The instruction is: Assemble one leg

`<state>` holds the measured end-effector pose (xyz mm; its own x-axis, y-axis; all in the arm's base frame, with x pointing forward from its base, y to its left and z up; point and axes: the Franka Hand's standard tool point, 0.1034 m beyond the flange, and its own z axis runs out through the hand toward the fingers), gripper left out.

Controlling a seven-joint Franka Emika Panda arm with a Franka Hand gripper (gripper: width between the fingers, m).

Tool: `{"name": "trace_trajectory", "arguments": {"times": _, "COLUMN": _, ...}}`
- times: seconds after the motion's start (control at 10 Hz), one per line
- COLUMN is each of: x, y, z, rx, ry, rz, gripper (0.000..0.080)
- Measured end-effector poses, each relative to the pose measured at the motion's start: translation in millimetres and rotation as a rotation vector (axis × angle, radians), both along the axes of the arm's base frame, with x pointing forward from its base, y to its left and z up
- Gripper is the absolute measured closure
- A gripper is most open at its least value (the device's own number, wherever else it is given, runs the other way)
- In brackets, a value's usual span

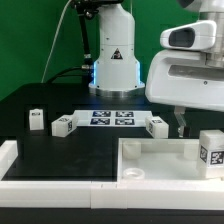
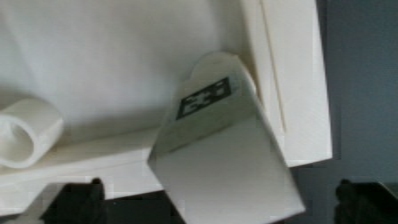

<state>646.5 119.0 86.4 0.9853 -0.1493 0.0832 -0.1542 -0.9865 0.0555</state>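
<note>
- Several small white tagged blocks show in the exterior view; the leg point(image 1: 211, 152) I deal with stands at that view's right edge, on the large flat white panel point(image 1: 150, 160).
- It is a white plastic block with a black-and-white square tag on the face turned to the camera.
- In my wrist view the leg point(image 2: 217, 130) looks long and tapered, its tag near the far end, lying against the panel's raised white edge point(image 2: 294, 80).
- My claw point(image 2: 217, 205) is spread wide: both dark fingertips point(image 2: 71, 200) sit at the picture's corners, apart from the leg, gripping nothing.
- Three other blocks and the marker board point(image 1: 110, 118) rest on the black worktop point(image 1: 60, 150).
</note>
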Motion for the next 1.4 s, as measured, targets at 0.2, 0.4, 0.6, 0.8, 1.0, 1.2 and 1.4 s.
{"name": "trace_trajectory", "arguments": {"times": 0.2, "x": -2.1, "y": 3.8, "z": -1.6, "rx": -0.018, "ry": 0.017, "rz": 0.199, "gripper": 0.0150}}
{"name": "trace_trajectory", "arguments": {"times": 0.4, "x": -1.8, "y": 2.0, "z": -1.6, "rx": -0.034, "ry": 0.027, "rz": 0.341, "gripper": 0.0150}}
{"name": "trace_trajectory", "arguments": {"times": 0.6, "x": -0.9, "y": -1.7, "z": -1.5, "rx": -0.034, "ry": 0.026, "rz": 0.321, "gripper": 0.0157}}
{"name": "trace_trajectory", "arguments": {"times": 0.8, "x": -0.9, "y": -1.9, "z": -1.7, "rx": -0.034, "ry": 0.027, "rz": 0.321, "gripper": 0.0304}}
{"name": "trace_trajectory", "arguments": {"times": 1.0, "x": -1.1, "y": -1.8, "z": -2.1, "rx": -0.029, "ry": 0.023, "rz": 0.260, "gripper": 0.0505}}
{"name": "trace_trajectory", "arguments": {"times": 1.2, "x": -2.0, "y": -0.1, "z": -3.3, "rx": -0.017, "ry": 0.015, "rz": 0.090, "gripper": 0.0505}}
{"name": "trace_trajectory", "arguments": {"times": 1.4, "x": -2.1, "y": -2.6, "z": -4.0, "rx": 0.001, "ry": 0.000, "rz": -0.251, "gripper": 0.0505}}
